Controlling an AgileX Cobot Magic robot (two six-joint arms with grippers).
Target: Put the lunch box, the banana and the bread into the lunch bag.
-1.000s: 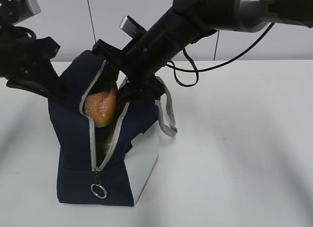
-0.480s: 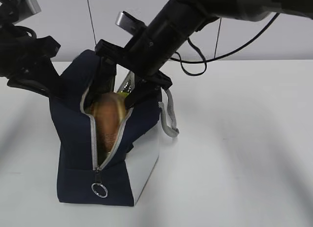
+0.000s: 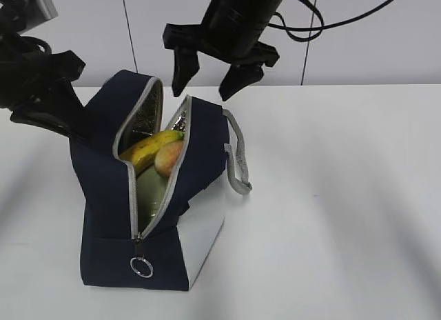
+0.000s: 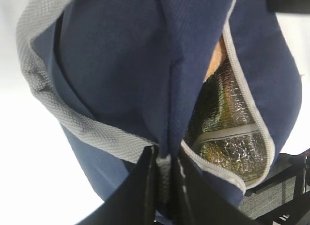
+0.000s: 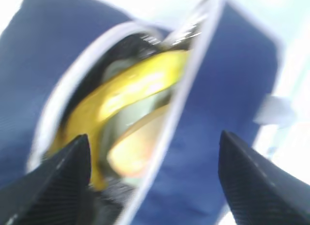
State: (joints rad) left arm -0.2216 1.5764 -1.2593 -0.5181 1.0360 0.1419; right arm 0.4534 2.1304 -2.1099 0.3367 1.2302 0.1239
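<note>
The lunch bag (image 3: 155, 196) stands on the white tabletop (image 3: 331, 216), toward its left side and closer to the near edge than the far one, zipper end facing the near edge with the ring pull (image 3: 140, 267) hanging low on that end. Its zipper is undone and the top gapes wide, showing silver lining. Inside, the banana (image 3: 148, 149) lies across the upper part of the opening, and the bread (image 3: 167, 158) sits just beside it, touching it on the side nearer the bag's right wall. Below them a pale green surface shows deep in the bag, which looks like the lid of the lunch box (image 3: 153, 192), though little of it is in sight.

The right tool (image 3: 210, 75) hangs above the far end of the bag, clear of it, its two dark fingers (image 3: 182, 68) spread wide apart with nothing between them. Its own camera looks blurrily straight down into the opening, onto the banana (image 5: 131, 91) and bread (image 5: 135, 150).

The left tool (image 4: 162, 186) is at the bag's far left side, pressed together and pinching a fold of the navy fabric beside the grey strap handle (image 4: 72, 118), holding that side of the mouth up and open.
</note>
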